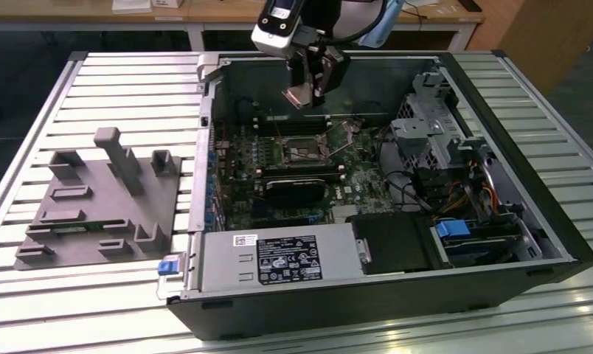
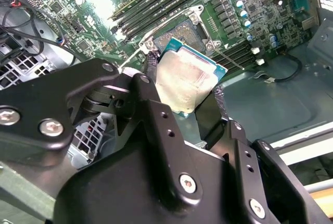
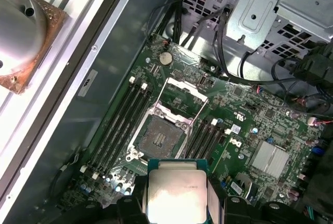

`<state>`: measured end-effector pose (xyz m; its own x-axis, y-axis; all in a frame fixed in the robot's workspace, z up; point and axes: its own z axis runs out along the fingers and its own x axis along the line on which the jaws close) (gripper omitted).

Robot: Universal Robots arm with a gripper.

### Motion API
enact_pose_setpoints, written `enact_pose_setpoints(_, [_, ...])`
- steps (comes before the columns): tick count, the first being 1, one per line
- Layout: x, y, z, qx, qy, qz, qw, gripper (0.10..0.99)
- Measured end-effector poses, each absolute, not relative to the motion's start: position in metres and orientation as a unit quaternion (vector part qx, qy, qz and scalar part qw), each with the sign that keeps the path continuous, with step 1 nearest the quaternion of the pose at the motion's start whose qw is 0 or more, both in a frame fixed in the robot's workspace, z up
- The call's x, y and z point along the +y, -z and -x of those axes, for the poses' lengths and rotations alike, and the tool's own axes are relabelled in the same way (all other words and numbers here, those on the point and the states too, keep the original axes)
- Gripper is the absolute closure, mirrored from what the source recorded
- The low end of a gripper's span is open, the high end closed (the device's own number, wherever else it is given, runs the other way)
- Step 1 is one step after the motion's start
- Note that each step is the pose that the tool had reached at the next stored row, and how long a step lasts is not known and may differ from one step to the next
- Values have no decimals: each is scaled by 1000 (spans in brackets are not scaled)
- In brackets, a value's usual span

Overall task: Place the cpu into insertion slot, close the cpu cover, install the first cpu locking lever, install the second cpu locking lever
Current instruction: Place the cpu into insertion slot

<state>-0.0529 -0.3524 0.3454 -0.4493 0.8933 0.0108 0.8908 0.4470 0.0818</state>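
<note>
Overhead, the hand [image 2: 183, 91] tight around the cpu [image 3: 176, 193], well above the open insertion slot [image 3: 158, 138].

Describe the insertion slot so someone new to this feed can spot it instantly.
Inside the open computer case, look at the green motherboard. Near its middle, between banks of long black slots, sits the insertion slot. It alone is square, with a dark centre, a silver rim and the cpu cover hinged open.
</note>
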Motion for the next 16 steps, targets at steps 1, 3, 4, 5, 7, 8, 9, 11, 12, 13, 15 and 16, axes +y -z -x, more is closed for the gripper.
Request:
enact_pose_setpoints(1, [-352, -345, 53, 850, -38, -525, 17, 545])
enact_pose_setpoints(3, [-352, -345, 53, 849, -38, -526, 17, 545])
enact_pose_setpoints(4, [-352, -345, 53, 849, -38, -527, 17, 545])
enact_pose_setpoints(5, [-352, -344, 53, 849, -38, -527, 17, 545])
enact_pose_setpoints(7, [-352, -344, 53, 848, -38, -529, 17, 545])
enact_pose_setpoints(8, [-352, -344, 53, 847, -38, -529, 17, 545])
enact_pose_setpoints(9, [-352, -344, 53, 847, -38, -530, 17, 545])
enact_pose_setpoints(11, [-352, -343, 53, 846, -38, -531, 17, 545])
enact_pose_setpoints(12, [-352, -343, 53, 846, -38, -532, 17, 545])
enact_pose_setpoints(13, [-352, -343, 53, 845, -38, -532, 17, 545])
enact_pose_setpoints(15, [-352, -342, 53, 845, -37, -534, 17, 545])
enact_pose_setpoints(16, [-352, -342, 53, 844, -37, -534, 17, 545])
